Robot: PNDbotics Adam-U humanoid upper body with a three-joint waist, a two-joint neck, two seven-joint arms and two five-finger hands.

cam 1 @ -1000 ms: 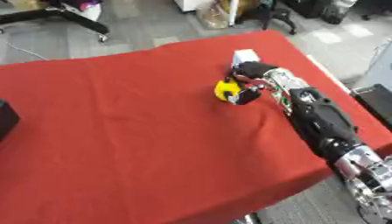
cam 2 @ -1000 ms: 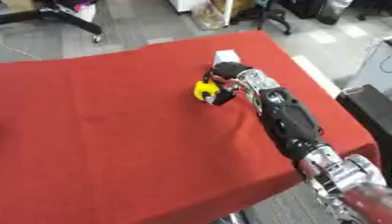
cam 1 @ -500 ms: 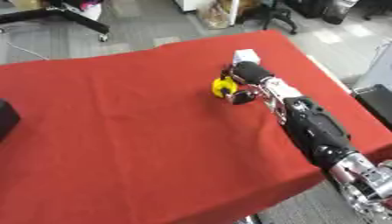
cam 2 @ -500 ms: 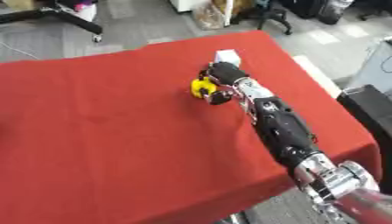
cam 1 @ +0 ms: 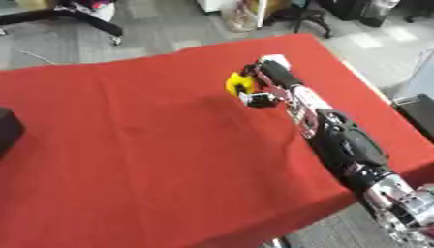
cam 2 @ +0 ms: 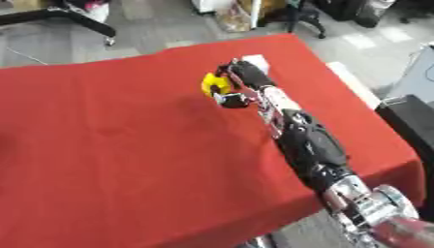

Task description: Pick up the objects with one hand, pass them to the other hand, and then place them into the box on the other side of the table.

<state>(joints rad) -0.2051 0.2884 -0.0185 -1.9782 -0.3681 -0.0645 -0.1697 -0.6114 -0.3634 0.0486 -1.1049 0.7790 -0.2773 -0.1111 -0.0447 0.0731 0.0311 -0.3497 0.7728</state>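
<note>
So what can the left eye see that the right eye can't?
Only the left eye view shows a dark box at the table's left edge. Both eye views show a pale strip beyond the table's right edge. Both show the red tablecloth, the right hand stretched out to the far side with its fingers curled round a yellow object, and a white object just behind the hand. The left hand shows in neither.

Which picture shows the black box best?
The left eye view. The black box shows at the left edge of the red table, cut off by the frame. In the right eye view it does not show at all.
</note>
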